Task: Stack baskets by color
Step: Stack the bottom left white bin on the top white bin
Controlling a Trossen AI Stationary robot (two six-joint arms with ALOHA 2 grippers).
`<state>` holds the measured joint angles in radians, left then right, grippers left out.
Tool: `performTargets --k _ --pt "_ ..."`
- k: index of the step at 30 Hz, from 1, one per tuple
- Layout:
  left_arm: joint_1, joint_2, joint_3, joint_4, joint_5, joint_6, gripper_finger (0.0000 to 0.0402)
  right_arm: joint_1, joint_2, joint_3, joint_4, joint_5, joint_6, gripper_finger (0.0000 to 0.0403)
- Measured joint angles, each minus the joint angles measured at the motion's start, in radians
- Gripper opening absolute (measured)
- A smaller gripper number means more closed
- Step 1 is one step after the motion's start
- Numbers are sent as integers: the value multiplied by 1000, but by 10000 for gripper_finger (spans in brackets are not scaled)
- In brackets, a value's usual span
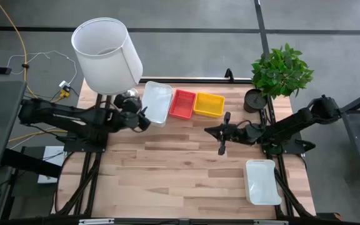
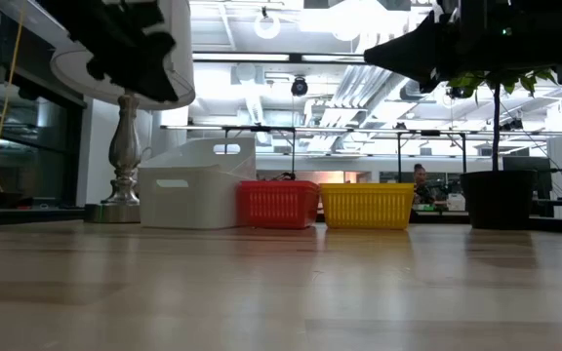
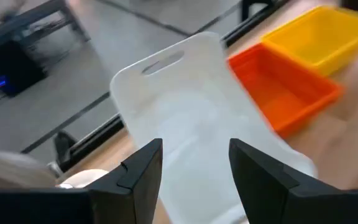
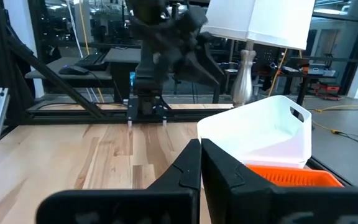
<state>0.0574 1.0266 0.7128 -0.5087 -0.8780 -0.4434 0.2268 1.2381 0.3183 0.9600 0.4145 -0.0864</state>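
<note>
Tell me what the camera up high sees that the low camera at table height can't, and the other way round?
Only the high view shows a second white basket near the table's front right corner, and both arms whole. Only the low view shows the room's ceiling lights and a person far behind. Both show the white basket, red basket and yellow basket in a row, the lamp and the plant.

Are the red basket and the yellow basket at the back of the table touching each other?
Touching. The high view shows no gap between the red basket and the yellow basket, and they stand side by side.
</note>
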Motion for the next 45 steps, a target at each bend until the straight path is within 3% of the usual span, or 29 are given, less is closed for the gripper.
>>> performTargets --k 16,24,30,34,41,45 --pt "264 204 -7 -20 109 -125 172 0 0 0 -10 -3 0 0" --pt "349 248 -7 -20 256 -130 172 0 0 0 -10 -3 0 0" --pt "373 273 -7 -19 265 -130 166 0 0 0 -10 -3 0 0" --pt "372 274 -7 -20 269 -119 131 0 0 0 -10 -3 0 0" --pt "371 268 -7 -17 268 -77 14 0 0 0 -10 -3 0 0" --pt "371 268 -6 -9 267 -70 14 0 0 0 -10 -3 0 0"
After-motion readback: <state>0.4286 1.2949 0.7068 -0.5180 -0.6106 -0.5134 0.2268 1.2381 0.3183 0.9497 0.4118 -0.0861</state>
